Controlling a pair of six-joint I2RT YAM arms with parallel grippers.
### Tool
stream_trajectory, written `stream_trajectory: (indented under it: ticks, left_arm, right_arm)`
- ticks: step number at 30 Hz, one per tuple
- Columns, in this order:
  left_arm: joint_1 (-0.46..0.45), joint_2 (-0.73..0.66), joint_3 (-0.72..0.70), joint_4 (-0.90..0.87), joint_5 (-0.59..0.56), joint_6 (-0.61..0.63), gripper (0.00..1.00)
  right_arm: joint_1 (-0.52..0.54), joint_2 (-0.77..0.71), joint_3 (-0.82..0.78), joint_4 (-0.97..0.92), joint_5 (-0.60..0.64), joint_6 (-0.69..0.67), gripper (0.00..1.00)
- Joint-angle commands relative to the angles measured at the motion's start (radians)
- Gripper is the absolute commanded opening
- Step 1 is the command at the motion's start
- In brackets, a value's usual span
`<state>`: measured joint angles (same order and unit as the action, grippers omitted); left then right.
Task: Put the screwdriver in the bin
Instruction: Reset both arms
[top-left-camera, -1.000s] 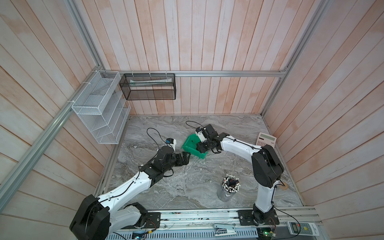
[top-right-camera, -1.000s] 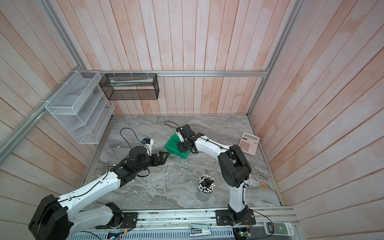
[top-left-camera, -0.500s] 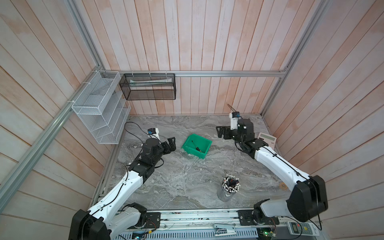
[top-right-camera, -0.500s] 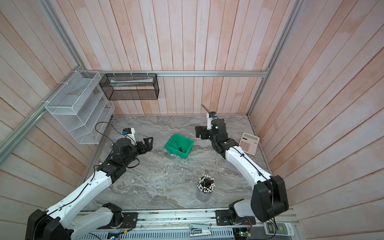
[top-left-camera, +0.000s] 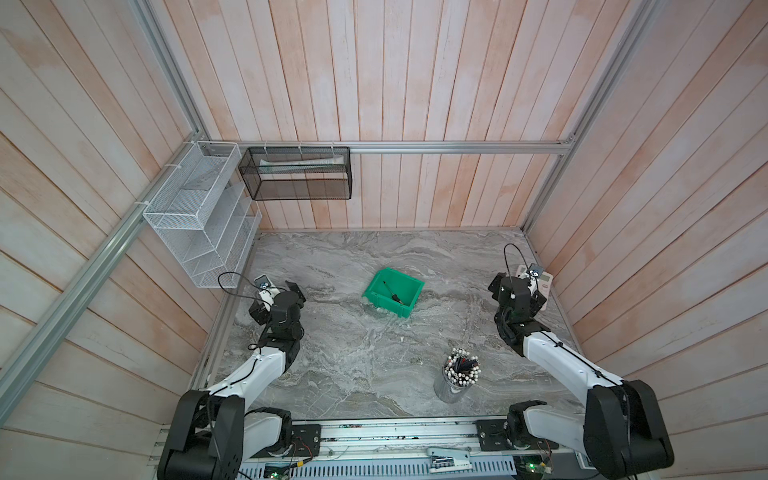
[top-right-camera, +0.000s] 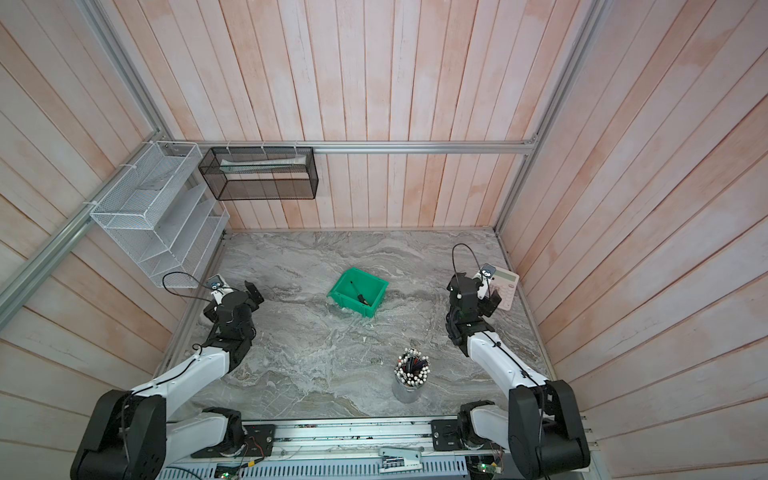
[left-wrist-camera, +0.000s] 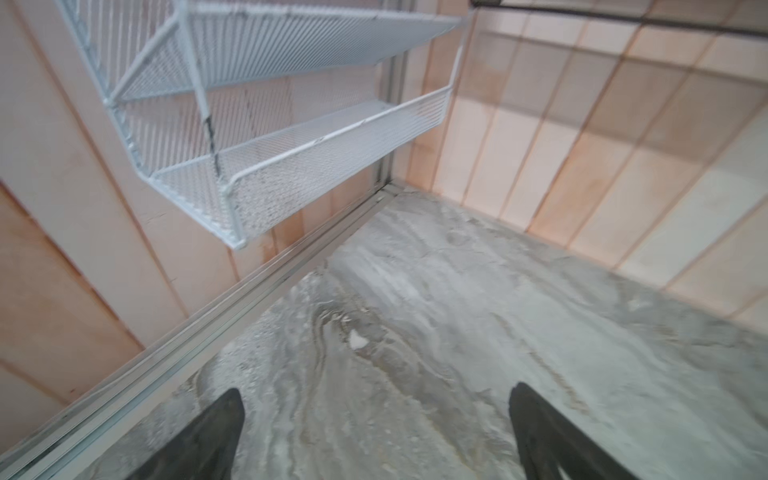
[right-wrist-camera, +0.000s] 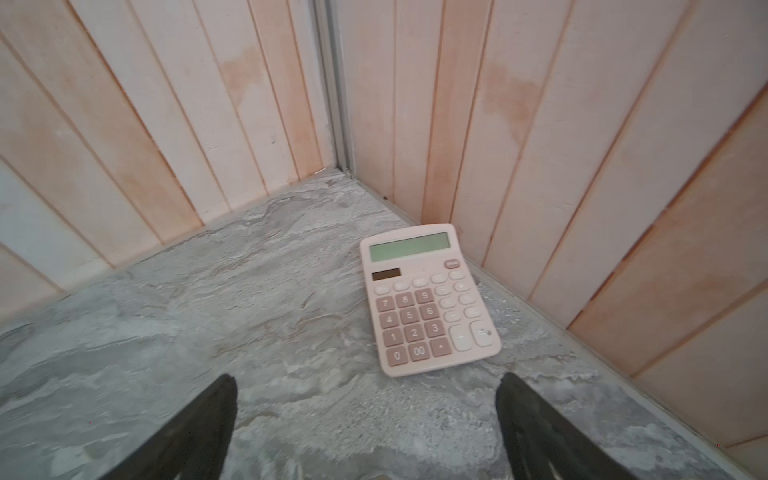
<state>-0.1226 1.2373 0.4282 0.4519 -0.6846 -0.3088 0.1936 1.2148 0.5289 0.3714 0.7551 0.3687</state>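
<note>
Two arms sit apart on the marble table (top-left-camera: 332, 374); the screwdriver (top-left-camera: 392, 293) lies inside the green bin (top-left-camera: 409, 286) mid-table; left gripper (left-wrist-camera: 374, 419) and right gripper (right-wrist-camera: 365, 407) show jaws spread, empty; right one faces a pink calculator (right-wrist-camera: 428, 299).

Readable text occurs only on the pink rectangular plastic calculator (right-wrist-camera: 430, 298), lying flat on the grey marbled tabletop (right-wrist-camera: 249, 316) in the right wrist view.

Digit keys, darker pink with white numerals, in a grid:
- upper row: 7, 8, 9
- next row: 4, 5, 6
- next row: 1, 2, 3
- lowest row: 0, 00, then a dot key

At about 1 o'clock from the digit grid, one darker pink oval key bears small lettering, too blurred to read. Symbols on the pale keys alongside the grid are also too faint to read. The green display shows no figures.

In both top views the calculator (top-right-camera: 506, 286) is too small for any marking to be read.
</note>
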Motion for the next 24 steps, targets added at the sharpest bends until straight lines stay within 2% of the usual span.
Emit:
stream_trajectory:
  ticks: [1, 6, 8, 11, 13, 14, 19, 24]
  left_arm:
    - [0.044, 0.077, -0.014, 0.167, -0.024, 0.036, 1.00]
    - [0.067, 0.195, -0.041, 0.334, 0.046, 0.089, 1.00]
    - [0.073, 0.195, -0.050, 0.363, 0.095, 0.106, 1.00]
    - [0.080, 0.237, -0.091, 0.500, 0.122, 0.130, 1.00]
    - [0.081, 0.231, -0.065, 0.432, 0.148, 0.128, 1.00]
    - [0.080, 0.241, -0.064, 0.451, 0.159, 0.143, 1.00]
    - [0.050, 0.241, -0.100, 0.537, 0.218, 0.218, 1.00]
    - [-0.002, 0.249, -0.185, 0.724, 0.249, 0.316, 1.00]
  right_arm:
    - [0.000, 0.035, -0.073, 0.241, 0.155, -0.080, 0.98]
    - [0.012, 0.089, -0.171, 0.467, 0.129, -0.180, 0.98]
    - [0.024, 0.104, -0.225, 0.584, 0.117, -0.224, 0.98]
    - [0.036, 0.126, -0.303, 0.744, 0.080, -0.266, 0.99]
    - [0.047, 0.151, -0.354, 0.853, 0.054, -0.303, 0.99]
    - [0.051, 0.169, -0.377, 0.939, 0.049, -0.328, 0.99]
    - [0.080, 0.278, -0.427, 1.198, 0.015, -0.426, 0.98]
    - [0.163, 0.388, -0.429, 1.375, 0.069, -0.563, 0.99]
